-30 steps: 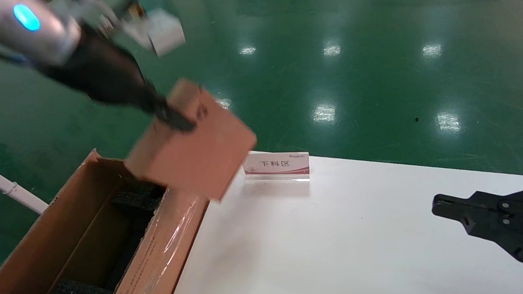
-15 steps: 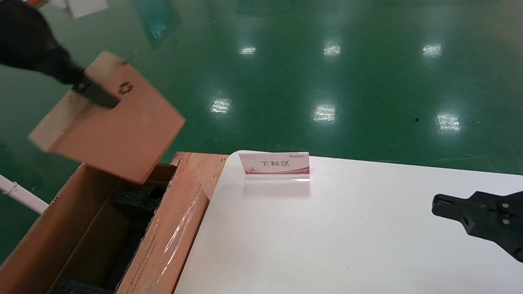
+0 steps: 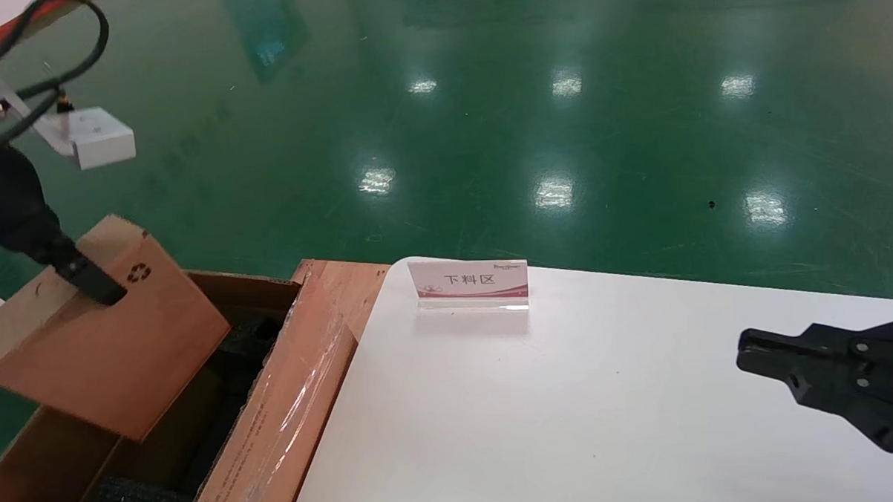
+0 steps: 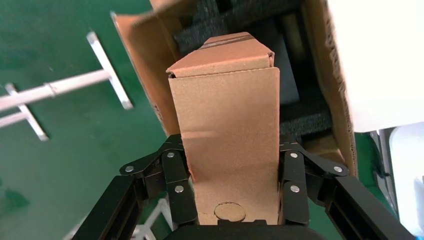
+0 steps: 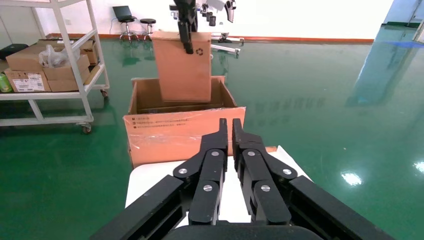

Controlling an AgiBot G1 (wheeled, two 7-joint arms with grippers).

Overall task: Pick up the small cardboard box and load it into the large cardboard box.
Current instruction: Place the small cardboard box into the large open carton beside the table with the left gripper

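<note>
My left gripper (image 3: 95, 282) is shut on the small cardboard box (image 3: 115, 344), a slim pinkish-brown box with a black recycling symbol. The box hangs tilted over the open top of the large cardboard box (image 3: 274, 413), with its lower end dipping into the opening. In the left wrist view the fingers (image 4: 177, 177) clamp both broad sides of the small box (image 4: 230, 140) above the carton's black foam (image 4: 305, 117). The right wrist view shows the small box (image 5: 182, 70) over the carton (image 5: 180, 132). My right gripper (image 5: 228, 125) is shut and empty over the white table (image 3: 570, 395).
A small acrylic sign (image 3: 470, 283) with red print stands near the table's far edge beside the carton. The green floor lies beyond. A shelf cart (image 5: 50, 65) with boxes stands to one side in the right wrist view.
My left gripper has swung the small box from above the carton's table-side corner out to the left, then down into the carton's opening. The right arm has not moved.
</note>
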